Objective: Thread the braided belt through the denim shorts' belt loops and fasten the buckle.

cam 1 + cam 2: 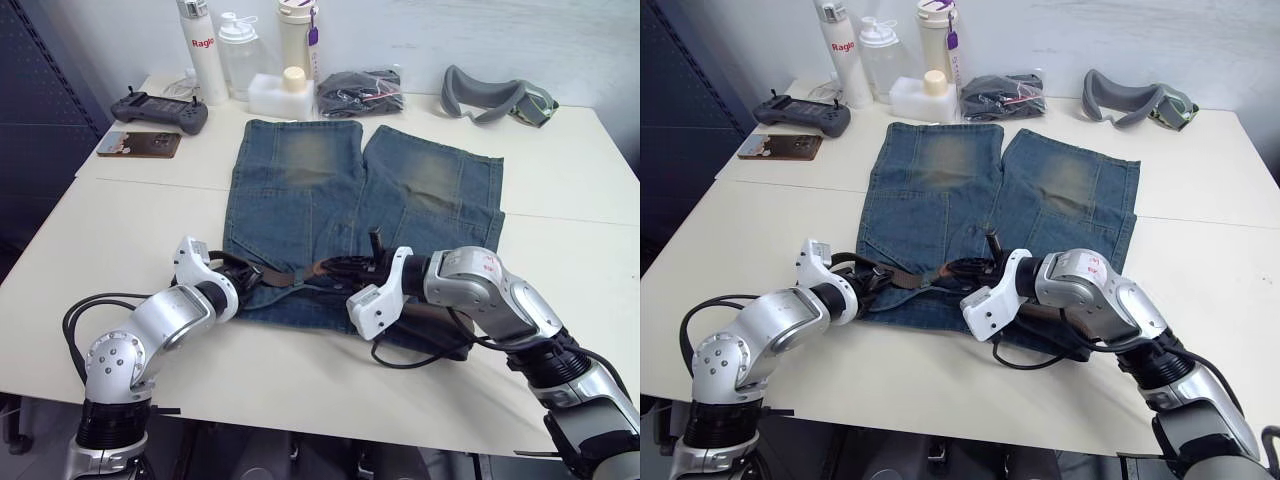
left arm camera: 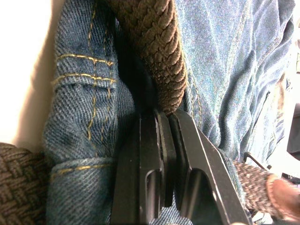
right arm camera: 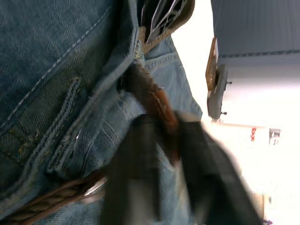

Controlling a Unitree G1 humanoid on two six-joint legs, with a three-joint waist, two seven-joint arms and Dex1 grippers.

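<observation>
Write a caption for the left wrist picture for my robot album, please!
Left gripper pinching the braided belt against the denim shorts, jaws shut on the strap.

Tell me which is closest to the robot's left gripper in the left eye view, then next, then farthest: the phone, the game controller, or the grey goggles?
From the left gripper:
1. Phone, left table edge.
2. Game controller, just behind the phone.
3. Grey goggles, far right corner.

At the far edge of the table (image 1: pixel 90 240), behind the denim shorts (image 1: pixel 340 190), a tall white bottle (image 1: pixel 205 60) carries the red word "Ragle" on its side. The right arm's grey casing (image 1: pixel 485 268) bears small red marks, too small to read.
</observation>
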